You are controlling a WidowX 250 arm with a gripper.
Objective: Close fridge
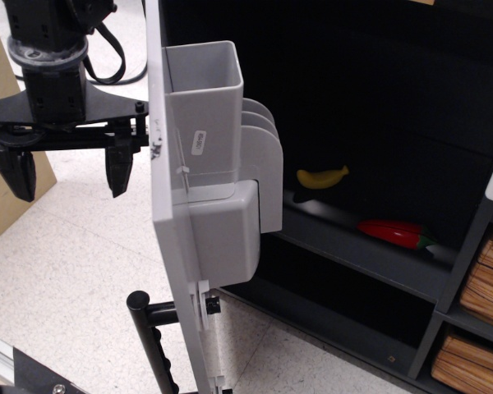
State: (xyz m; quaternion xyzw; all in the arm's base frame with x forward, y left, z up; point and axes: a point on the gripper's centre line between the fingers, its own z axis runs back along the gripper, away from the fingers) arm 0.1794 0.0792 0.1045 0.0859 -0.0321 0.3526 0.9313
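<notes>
The fridge door (168, 246) stands open, seen nearly edge-on in the middle of the view, with its grey inner bins (205, 115) facing right toward the black shelved interior (378, 123). The black bar handle (152, 336) shows at the door's lower left. My gripper (66, 172) hangs at the upper left, on the outer side of the door, with its two black fingers (119, 168) spread apart and nothing between them. The right finger is close to the door's outer face; contact cannot be told.
A yellow toy banana (322, 176) and a red toy pepper (394, 233) lie on a fridge shelf. A grey shelf unit with wooden boxes (485, 279) stands at the right. A brown panel (0, 180) is at the far left, over a speckled floor (82, 279).
</notes>
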